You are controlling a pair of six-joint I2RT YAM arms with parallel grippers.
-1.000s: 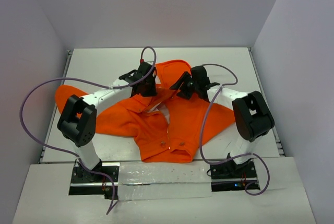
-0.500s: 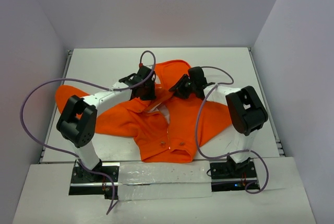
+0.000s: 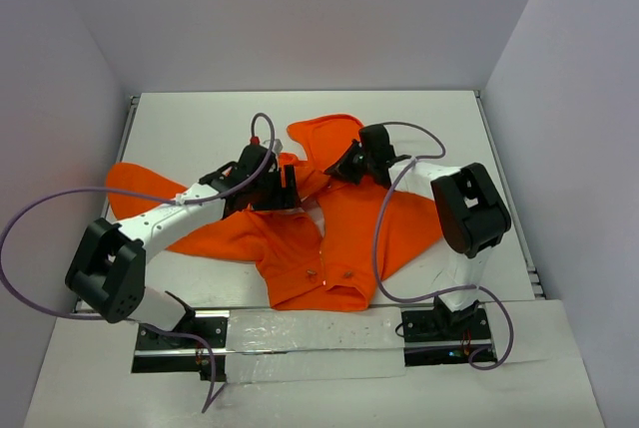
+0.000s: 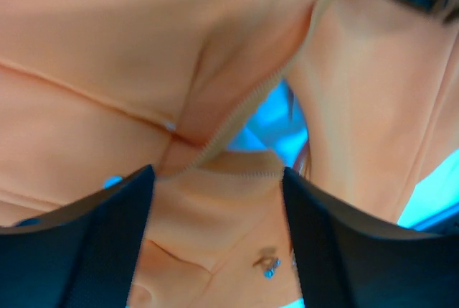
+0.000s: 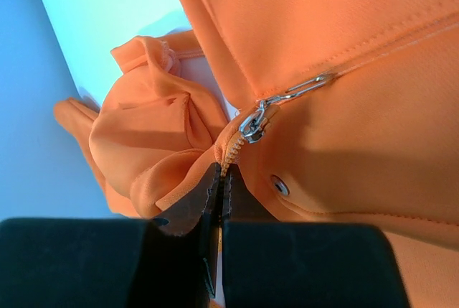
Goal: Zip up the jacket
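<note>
The orange jacket (image 3: pixel 339 238) lies spread on the white table, hood at the back and hem toward me. Its front is partly open near the collar. My left gripper (image 3: pixel 283 189) hovers open over the left front panel. In the left wrist view its dark fingers (image 4: pixel 107 236) straddle loose fabric and a line of zipper teeth (image 4: pixel 251 107), gripping nothing. My right gripper (image 5: pixel 224 171) is shut on the jacket's zipper edge, just below the silver slider (image 5: pixel 252 127) and its pull tab (image 5: pixel 301 89). In the top view this gripper (image 3: pixel 341 166) sits at the collar.
Purple cables (image 3: pixel 60 199) loop off both arms over the table's left side and the jacket's right half. A small metal snap (image 5: pixel 280 186) sits beside the right fingers. Grey walls enclose the white table (image 3: pixel 200 119) on three sides.
My left gripper shut, then opened, and pulled back toward me, its elbow swinging left. My right gripper closed on the zipper edge by the slider.
</note>
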